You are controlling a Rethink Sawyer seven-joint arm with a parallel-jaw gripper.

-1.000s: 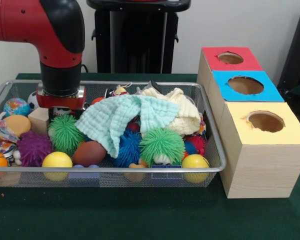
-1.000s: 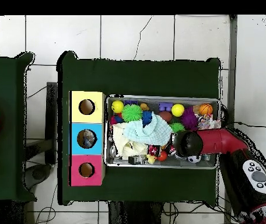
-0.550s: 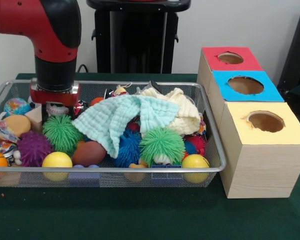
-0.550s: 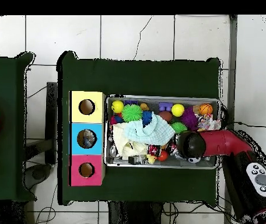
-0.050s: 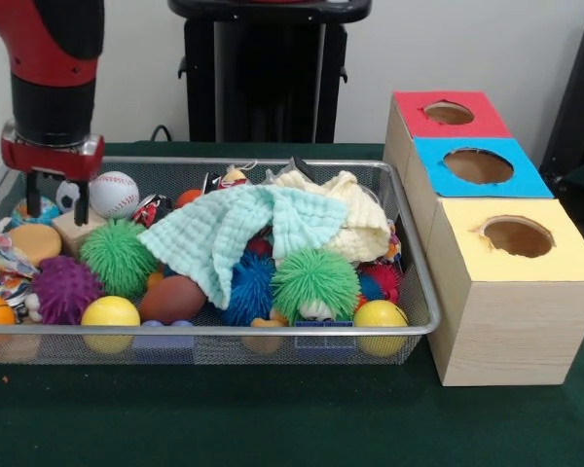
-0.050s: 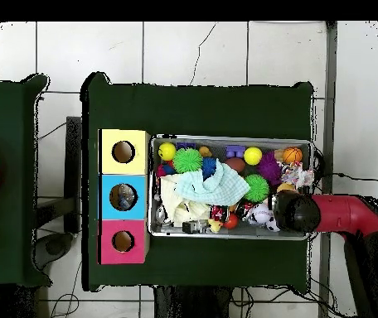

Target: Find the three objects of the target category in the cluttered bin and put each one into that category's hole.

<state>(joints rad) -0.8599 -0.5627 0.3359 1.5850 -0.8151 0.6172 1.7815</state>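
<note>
Gripper [image 5: 54,199] hangs over the wire bin's [image 5: 273,331] far-left corner, fingers parted and holding nothing. A baseball [image 5: 114,194] lies just right of it. Three holed boxes [image 5: 506,282] stand right of the bin

Pale mint waffle-weave cloth [image 5: 236,231] drapes over blue spiky ball [image 5: 250,286], covering its top; a red item behind is barely visible. Cream cloth [image 5: 355,222] hides whatever lies beneath. Red-and-black arm [image 5: 45,58] cut off by top and left edges in front view. Silver wire-mesh bin [image 5: 273,333]: left end cropped. Small dark items [image 6: 194,225] at bin's edge overhead too small to identify.
</note>
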